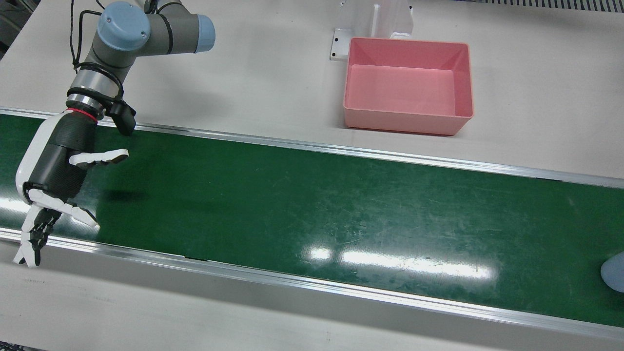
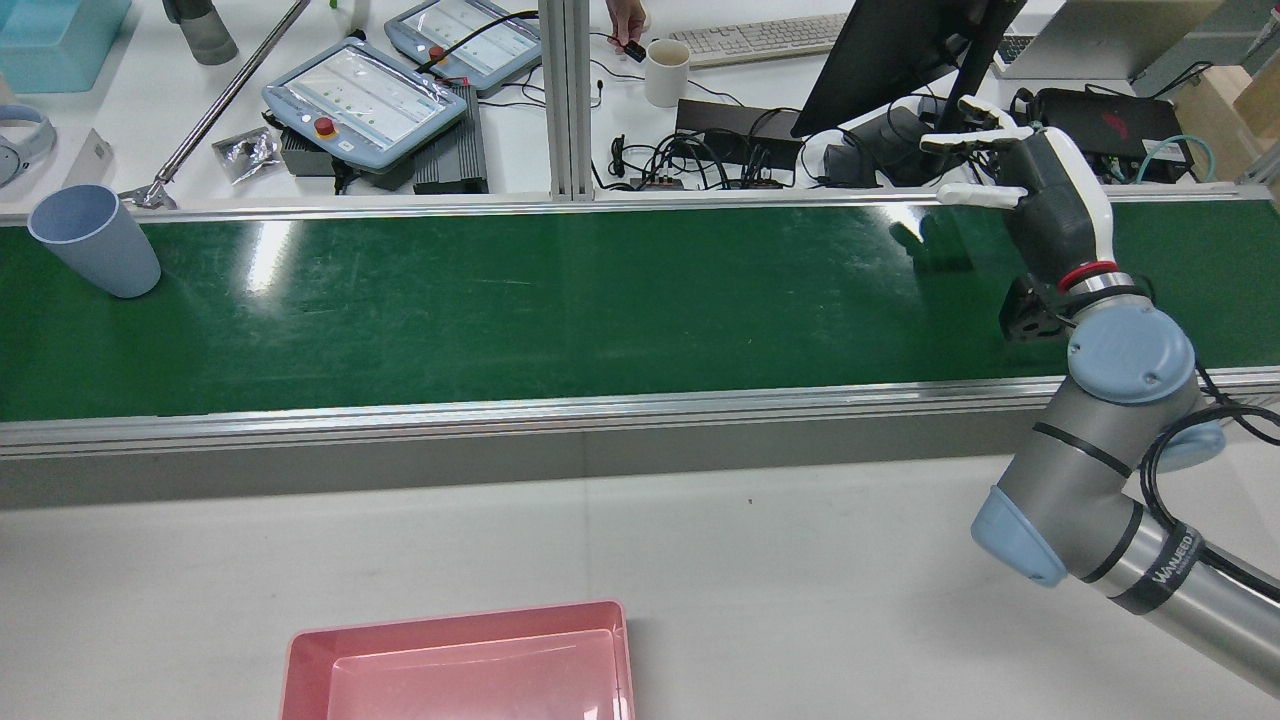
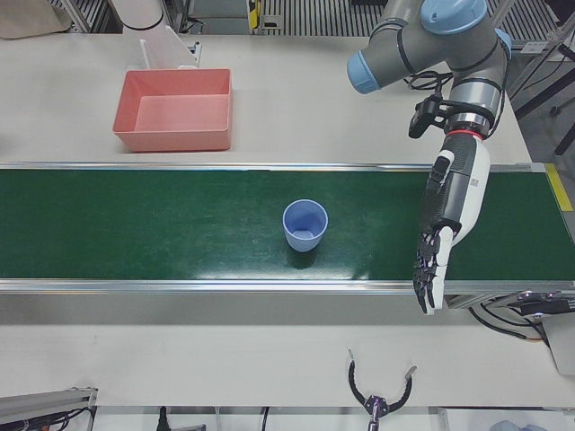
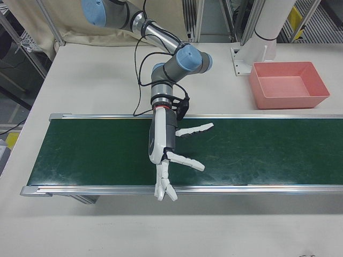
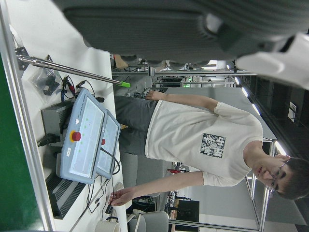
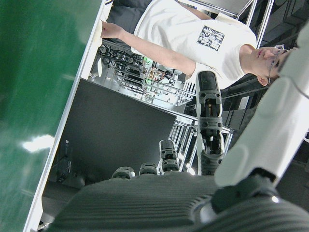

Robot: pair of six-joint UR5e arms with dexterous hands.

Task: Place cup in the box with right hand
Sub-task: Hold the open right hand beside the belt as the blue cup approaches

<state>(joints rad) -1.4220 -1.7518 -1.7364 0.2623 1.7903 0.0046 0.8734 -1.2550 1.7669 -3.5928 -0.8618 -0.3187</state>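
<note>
Hovering right hand, fingers spread wide, holding nothing; "WANEED" on arm.

The right hand hangs from a bent arm, palm turned sideways, with its fingers spread apart and holding nothing. The left hand points nearly sideways, fingers stretched straight; it seems empty too, though the fingers look small and dark there.
</note>
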